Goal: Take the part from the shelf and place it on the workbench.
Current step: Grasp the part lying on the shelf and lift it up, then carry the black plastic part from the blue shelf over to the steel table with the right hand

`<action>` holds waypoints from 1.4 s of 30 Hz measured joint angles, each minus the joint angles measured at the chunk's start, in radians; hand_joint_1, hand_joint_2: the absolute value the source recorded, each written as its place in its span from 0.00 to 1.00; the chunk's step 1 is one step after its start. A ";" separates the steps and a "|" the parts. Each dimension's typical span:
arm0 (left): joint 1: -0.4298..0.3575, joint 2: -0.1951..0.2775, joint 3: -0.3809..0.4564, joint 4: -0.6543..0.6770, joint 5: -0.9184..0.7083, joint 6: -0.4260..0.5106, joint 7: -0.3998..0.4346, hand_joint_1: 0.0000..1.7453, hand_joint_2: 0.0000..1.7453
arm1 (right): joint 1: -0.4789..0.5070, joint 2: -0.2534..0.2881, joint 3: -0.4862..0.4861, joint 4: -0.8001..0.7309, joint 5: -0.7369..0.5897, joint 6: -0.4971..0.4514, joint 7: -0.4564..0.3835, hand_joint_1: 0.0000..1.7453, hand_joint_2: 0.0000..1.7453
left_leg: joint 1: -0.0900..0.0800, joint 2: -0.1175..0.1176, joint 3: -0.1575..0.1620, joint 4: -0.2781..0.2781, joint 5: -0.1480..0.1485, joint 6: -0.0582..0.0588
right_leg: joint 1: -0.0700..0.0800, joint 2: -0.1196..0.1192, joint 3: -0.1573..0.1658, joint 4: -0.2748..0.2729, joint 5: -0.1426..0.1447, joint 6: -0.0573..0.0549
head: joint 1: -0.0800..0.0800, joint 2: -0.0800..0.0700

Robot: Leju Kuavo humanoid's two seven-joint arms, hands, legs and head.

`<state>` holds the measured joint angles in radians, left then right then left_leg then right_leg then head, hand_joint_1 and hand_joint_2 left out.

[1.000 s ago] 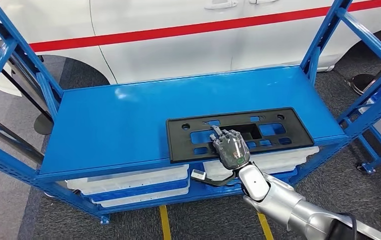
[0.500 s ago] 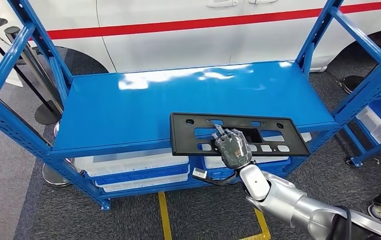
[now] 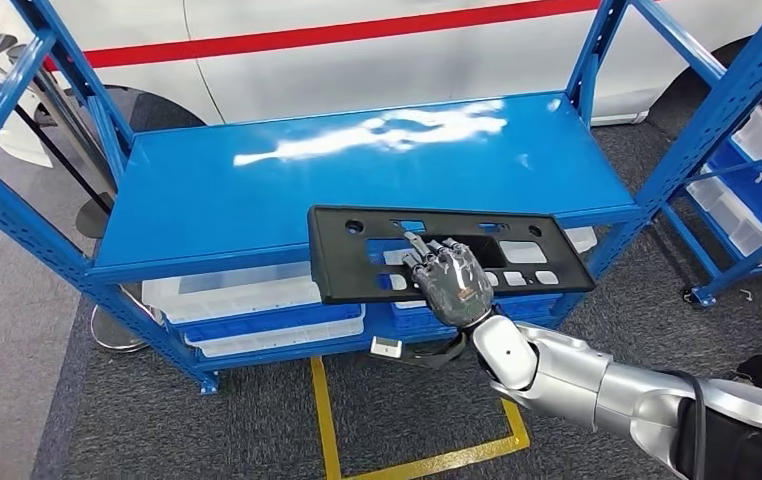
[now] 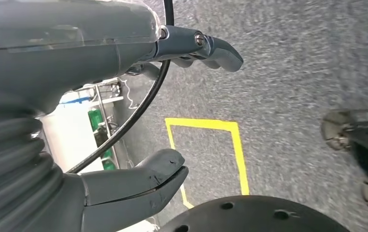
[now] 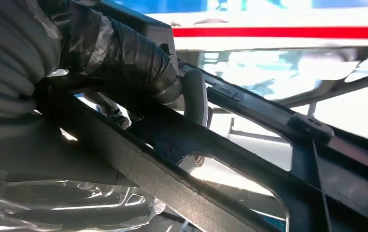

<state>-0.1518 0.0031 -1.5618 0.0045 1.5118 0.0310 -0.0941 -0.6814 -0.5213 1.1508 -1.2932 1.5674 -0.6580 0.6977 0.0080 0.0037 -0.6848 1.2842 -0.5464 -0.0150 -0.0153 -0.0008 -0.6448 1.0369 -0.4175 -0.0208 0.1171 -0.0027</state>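
Just off the front edge of the blue shelf (image 3: 257, 190), the right robot hand (image 3: 449, 282) grips a flat black plastic part (image 3: 357, 275) — a long panel with rectangular cutouts — fingers laid over its top face near the middle. Most of the panel overhangs the shelf's front rail, above white bins (image 3: 227, 305) on the lower tier. The left robot hand (image 4: 100, 121) hangs over grey carpet marked with yellow tape (image 4: 237, 145) — thumb and fingers apart, holding nothing. A white vehicle with a red stripe (image 3: 377, 50) stands behind the shelf.
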 joint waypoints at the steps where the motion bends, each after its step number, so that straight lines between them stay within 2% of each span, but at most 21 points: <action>1: -0.002 0.003 0.000 0.000 0.000 0.000 0.003 0.00 1.00 | -0.002 -0.003 0.008 -0.007 0.000 0.000 0.000 1.00 1.00 | -0.001 -0.001 0.048 -0.050 0.024 0.005 | 0.001 0.000 -0.013 0.001 0.011 0.002 | 0.000 0.000; 3: -0.006 0.011 0.000 0.000 0.000 -0.001 0.009 0.00 1.00 | -0.005 -0.008 0.017 -0.017 0.000 -0.001 0.000 1.00 1.00 | -0.005 -0.004 0.158 -0.193 0.030 0.019 | 0.003 0.000 -0.031 0.004 0.030 0.009 | 0.000 0.000; 4: -0.008 0.014 0.000 0.000 0.001 -0.001 0.012 0.00 1.00 | -0.006 -0.010 0.019 -0.021 0.000 -0.001 -0.002 1.00 1.00 | -0.009 -0.005 0.193 -0.247 0.022 0.025 | 0.003 -0.001 -0.035 0.002 0.040 0.015 | 0.000 0.000; 6: -0.010 0.019 0.000 0.000 0.001 0.000 0.018 0.00 1.00 | -0.005 -0.012 0.019 -0.024 0.000 -0.001 -0.010 1.00 1.00 | -0.014 -0.006 0.207 -0.290 0.018 0.033 | 0.001 -0.002 -0.038 -0.006 0.061 0.028 | 0.000 0.000; 8: -0.013 0.021 0.000 -0.002 0.002 0.000 0.026 0.00 1.00 | -0.002 -0.014 0.021 -0.026 0.000 -0.001 -0.015 1.00 1.00 | -0.011 -0.001 0.195 -0.300 0.046 0.048 | -0.002 0.001 -0.047 -0.006 0.058 0.039 | 0.000 0.000; 10: -0.015 0.022 0.000 -0.005 0.002 0.001 0.032 0.00 1.00 | 0.001 -0.016 0.026 -0.026 0.000 -0.001 -0.016 1.00 1.00 | -0.007 0.005 0.172 -0.311 0.078 0.063 | -0.002 0.002 -0.070 0.055 -0.020 0.045 | 0.001 0.000; 12: -0.016 0.023 0.000 -0.007 0.002 0.001 0.035 0.00 1.00 | 0.003 -0.016 0.033 -0.025 0.000 -0.001 -0.016 1.00 1.00 | -0.008 0.007 0.139 -0.309 0.103 0.067 | -0.002 0.002 -0.098 0.180 -0.116 0.051 | 0.001 0.000; 14: -0.016 0.024 0.000 -0.009 0.002 0.002 0.036 0.00 1.00 | 0.007 -0.017 0.037 -0.025 0.000 -0.001 -0.016 1.00 1.00 | -0.008 0.008 0.103 -0.301 0.125 0.064 | -0.005 0.002 -0.096 0.265 -0.131 0.058 | 0.001 0.000; 16: -0.016 0.025 0.000 -0.012 0.002 0.004 0.038 0.00 1.00 | 0.010 -0.016 0.039 -0.025 0.000 -0.001 -0.021 1.00 1.00 | -0.007 0.008 0.068 -0.287 0.142 0.058 | -0.009 0.001 -0.031 0.221 -0.086 0.062 | 0.001 0.000; 19: -0.018 0.029 0.000 -0.017 0.002 0.010 0.044 0.00 1.00 | 0.018 -0.015 0.032 -0.024 0.000 -0.001 -0.049 1.00 1.00 | -0.008 0.007 0.029 -0.259 0.159 0.042 | -0.009 0.001 0.103 0.041 -0.097 0.054 | 0.000 0.000; 22: -0.020 0.034 0.000 -0.022 0.004 0.013 0.051 0.00 1.00 | 0.042 -0.007 0.009 -0.020 0.000 0.000 -0.092 1.00 1.00 | -0.008 0.005 0.016 -0.255 0.180 0.023 | -0.004 0.002 0.109 0.006 -0.097 0.028 | 0.001 0.000; 24: -0.019 0.036 0.000 -0.024 0.009 0.013 0.054 0.00 1.00 | 0.060 0.007 -0.014 -0.017 0.000 0.002 -0.139 1.00 1.00 | -0.005 0.002 -0.002 -0.231 0.146 0.011 | -0.006 -0.001 0.088 0.003 -0.074 0.010 | 0.001 0.000; 27: -0.020 0.041 0.000 -0.028 0.022 0.013 0.056 0.00 1.00 | 0.108 0.041 -0.085 -0.016 0.000 0.016 -0.261 1.00 1.00 | -0.001 0.001 -0.041 -0.075 -0.001 -0.004 | -0.005 -0.003 0.045 0.001 -0.037 -0.005 | 0.000 0.000; 28: -0.020 0.043 0.000 -0.029 0.027 0.013 0.057 0.00 1.00 | 0.130 0.056 -0.119 -0.020 -0.001 0.026 -0.310 1.00 1.00 | 0.000 0.001 -0.047 -0.019 -0.028 -0.006 | -0.004 -0.003 0.030 0.002 -0.025 -0.005 | 0.000 0.000; 30: -0.020 0.048 0.000 -0.030 0.034 0.012 0.058 0.00 1.00 | 0.171 0.085 -0.191 -0.032 -0.001 0.050 -0.395 1.00 1.00 | 0.000 0.000 -0.019 0.018 -0.016 -0.005 | -0.001 -0.003 -0.001 0.004 -0.003 -0.004 | 0.000 0.000; 31: -0.021 0.051 0.000 -0.030 0.036 0.010 0.059 0.00 1.00 | 0.187 0.099 -0.223 -0.039 -0.001 0.061 -0.424 1.00 1.00 | -0.001 0.000 0.019 -0.017 0.010 -0.001 | 0.000 -0.002 -0.014 0.005 0.007 -0.003 | 0.000 0.000; 33: -0.024 0.059 0.000 -0.030 0.039 0.008 0.059 0.00 1.00 | 0.208 0.125 -0.277 -0.053 -0.001 0.074 -0.458 1.00 1.00 | -0.007 -0.004 0.133 -0.162 0.033 0.016 | 0.002 -0.002 -0.032 0.005 0.026 0.001 | 0.000 0.000; 35: -0.028 0.067 0.000 -0.030 0.039 0.007 0.060 0.00 1.00 | 0.219 0.143 -0.320 -0.063 -0.001 0.079 -0.470 1.00 1.00 | -0.014 -0.008 0.207 -0.273 0.024 0.028 | 0.000 -0.005 -0.037 0.000 0.045 0.011 | 0.000 0.000; 38: -0.028 0.072 0.000 -0.031 0.040 0.007 0.062 0.00 1.00 | 0.232 0.159 -0.361 -0.069 -0.001 0.082 -0.477 1.00 1.00 | -0.016 -0.005 0.206 -0.311 0.047 0.040 | -0.002 -0.004 -0.041 -0.014 0.066 0.029 | 0.000 0.000; 40: -0.028 0.072 0.000 -0.032 0.041 0.006 0.066 0.00 1.00 | 0.242 0.165 -0.384 -0.072 -0.001 0.089 -0.495 1.00 1.00 | -0.010 0.003 0.192 -0.326 0.076 0.054 | 0.001 0.000 -0.059 0.028 0.008 0.036 | 0.000 0.000; 42: -0.028 0.072 0.000 -0.034 0.042 0.005 0.070 0.00 1.00 | 0.251 0.176 -0.403 -0.073 -0.001 0.099 -0.519 1.00 1.00 | -0.009 0.007 0.163 -0.323 0.098 0.061 | 0.000 0.001 -0.090 0.145 -0.096 0.040 | 0.001 0.000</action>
<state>-0.1795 0.0756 -1.5621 -0.0291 1.5535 0.0356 -0.0239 -0.4299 -0.3454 0.7481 -1.3666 1.5667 -0.5594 0.1786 -0.0009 0.0103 -0.5214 0.9609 -0.4481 0.0457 -0.0157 0.0001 -0.7344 1.1815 -0.5133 0.0191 0.1177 -0.0027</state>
